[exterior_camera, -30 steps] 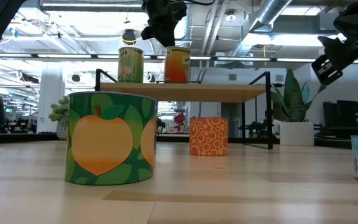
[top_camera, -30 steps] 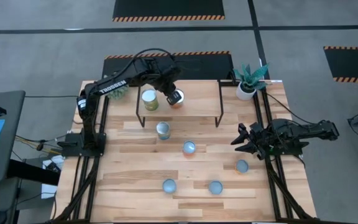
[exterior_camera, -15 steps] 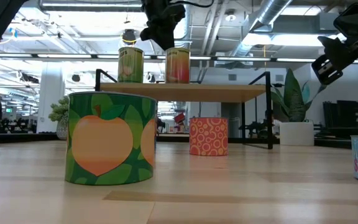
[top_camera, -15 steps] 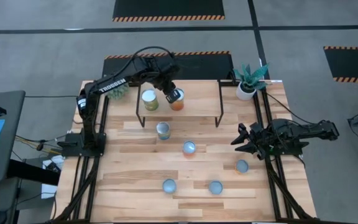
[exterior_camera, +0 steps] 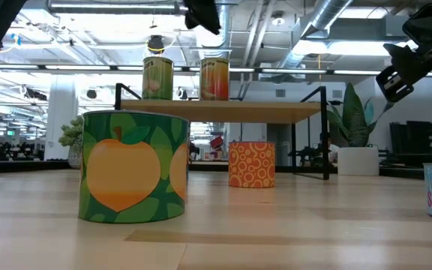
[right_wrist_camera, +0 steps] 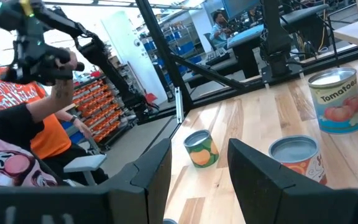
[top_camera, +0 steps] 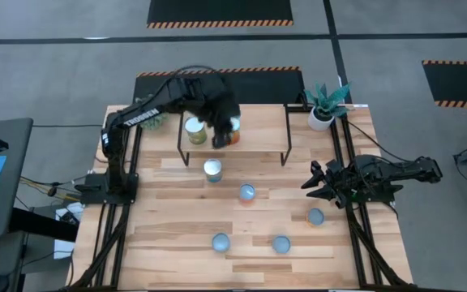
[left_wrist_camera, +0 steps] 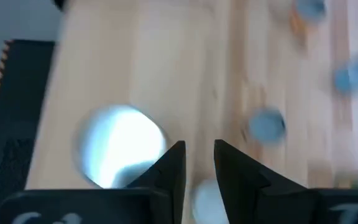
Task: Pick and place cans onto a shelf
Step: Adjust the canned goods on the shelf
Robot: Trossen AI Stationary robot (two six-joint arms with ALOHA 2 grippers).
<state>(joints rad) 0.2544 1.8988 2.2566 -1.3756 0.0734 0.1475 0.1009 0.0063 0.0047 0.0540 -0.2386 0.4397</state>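
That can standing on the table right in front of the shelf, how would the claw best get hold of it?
Probably from straight above. The can stands upright with its round top facing up and open table around it, so the claw could drop over it and pinch the curved sides just below the rim. The shelf sits close behind, so a sideways approach looks more awkward.

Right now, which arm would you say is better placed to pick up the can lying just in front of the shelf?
Probably the left: its gripper hovers over the shelf, right beside that can. The right gripper waits at the table's right edge, farther off.
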